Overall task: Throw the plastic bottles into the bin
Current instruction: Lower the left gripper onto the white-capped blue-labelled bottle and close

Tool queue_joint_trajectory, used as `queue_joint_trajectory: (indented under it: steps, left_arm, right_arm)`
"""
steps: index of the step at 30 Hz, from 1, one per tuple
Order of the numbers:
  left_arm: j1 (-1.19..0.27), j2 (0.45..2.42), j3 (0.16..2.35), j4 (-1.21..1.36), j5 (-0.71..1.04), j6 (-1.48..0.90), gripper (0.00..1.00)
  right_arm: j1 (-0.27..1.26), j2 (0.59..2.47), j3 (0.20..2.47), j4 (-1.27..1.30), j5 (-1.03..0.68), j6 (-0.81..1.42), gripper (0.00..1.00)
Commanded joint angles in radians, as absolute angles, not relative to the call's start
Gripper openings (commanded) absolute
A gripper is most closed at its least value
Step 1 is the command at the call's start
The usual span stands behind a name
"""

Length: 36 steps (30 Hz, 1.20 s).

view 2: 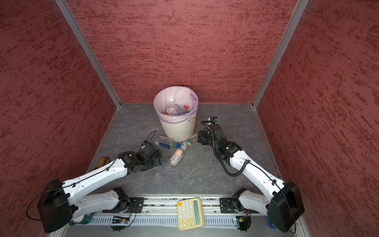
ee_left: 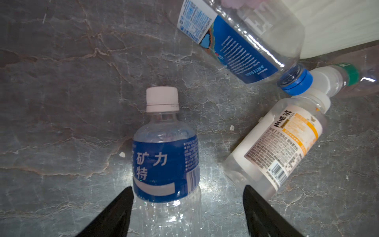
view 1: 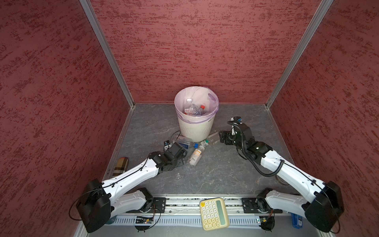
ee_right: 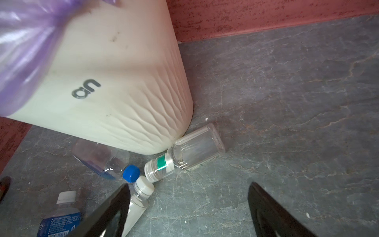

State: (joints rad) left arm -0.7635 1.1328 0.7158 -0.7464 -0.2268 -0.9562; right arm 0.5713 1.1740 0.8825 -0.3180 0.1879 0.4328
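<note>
At floor (view 1: 225,170) 12 o'clock: bin (view 1: 196,125), several bottles (view 1: 193,109) inside. At bin's 6 o'clock: four loose bottles (view 1: 195,156), lying flat. Left gripper (ee_left: 187,188): jaws apart, straddling blue-label bottle (ee_left: 164,156), unclamped. Right gripper (ee_right: 188,184): jaws apart, empty; green-band bottle (ee_right: 192,151) at bin base.

The bin (view 2: 178,128) stands upright near the rear wall, lilac liner (view 2: 162,102) over its rim, several bottles (view 2: 174,109) inside. Three more lie on the grey floor (view 2: 205,172) before it, caps converging: a blue-capped bottle (view 2: 166,143), a green-banded bottle (view 2: 188,142) and a yellow-labelled bottle (view 2: 177,156). The right gripper (view 2: 200,139) hovers well up beside the green-banded bottle; the left gripper (view 2: 154,159) hangs low near the yellow-labelled one, fingers hidden.
</note>
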Motion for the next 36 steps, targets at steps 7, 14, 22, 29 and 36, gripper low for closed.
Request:
queue_joint_trajectory:
  steps: [7,14,22,29,36]
  left_arm:
    - [-0.763,1.184,0.682,-0.735,-0.213,-0.988,0.84]
    - [-0.765,1.248,0.680,-0.712,-0.182,-0.994,0.83]
    - [-0.759,1.279,0.675,-0.704,-0.165,-0.984,0.82]
    - [-0.753,1.321,0.672,-0.687,-0.137,-0.976,0.80]
    - [-0.751,1.324,0.663,-0.670,-0.129,-0.975,0.71]
  right_arm:
    - [0.561,1.177,0.858,-0.281,0.138,0.476,0.87]
    - [0.561,1.173,0.844,-0.275,0.135,0.484,0.86]
    - [0.558,1.168,0.834,-0.274,0.137,0.487,0.81]
    - [0.557,1.171,0.829,-0.263,0.129,0.493,0.73]
    - [0.558,1.175,0.828,-0.260,0.130,0.489,0.65]
